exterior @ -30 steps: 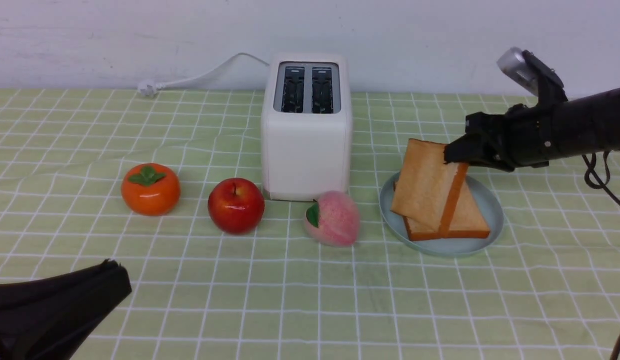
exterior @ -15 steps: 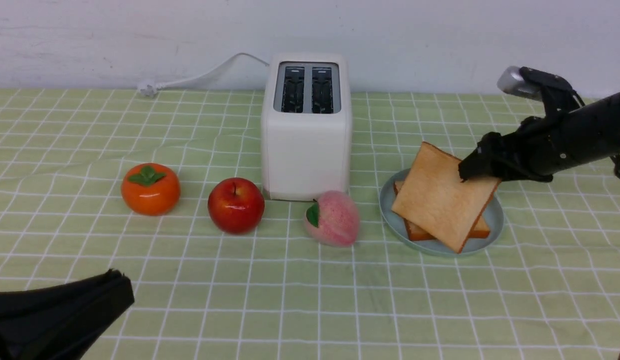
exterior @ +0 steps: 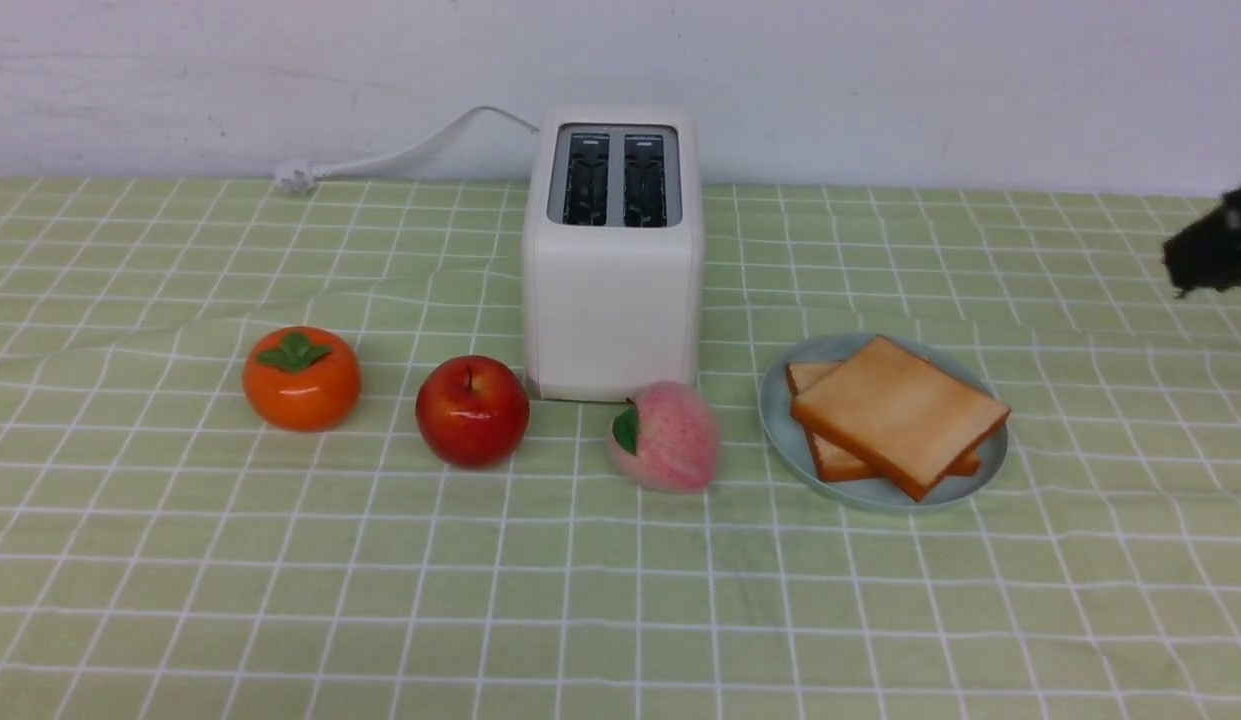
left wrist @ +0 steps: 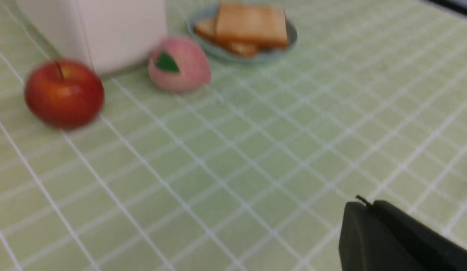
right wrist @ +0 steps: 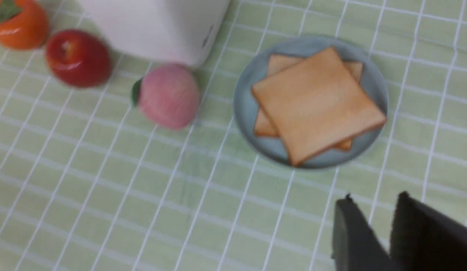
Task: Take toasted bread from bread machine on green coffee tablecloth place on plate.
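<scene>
Finding both slices of toasted bread (exterior: pixel 895 410) stacked flat on the plate (exterior: pixel 773 412), with the upper one turned askew over the lower, just right of the bread machine (exterior: pixel 612 300) and slightly nearer. Spotting a pink peach (exterior: pixel 665 437) just beside its front right corner, a red apple (exterior: pixel 472 410) by its front left corner, an orange persimmon (exterior: pixel 300 378) farther left, all on the green coffee tablecloth (exterior: pixel 580 600) covering the surface. Reading the left jaws as pressed together, gripping nothing, well to its near side. Reading the right jaws as narrowly parted, holding nothing, far to its right, clear of the plate.
</scene>
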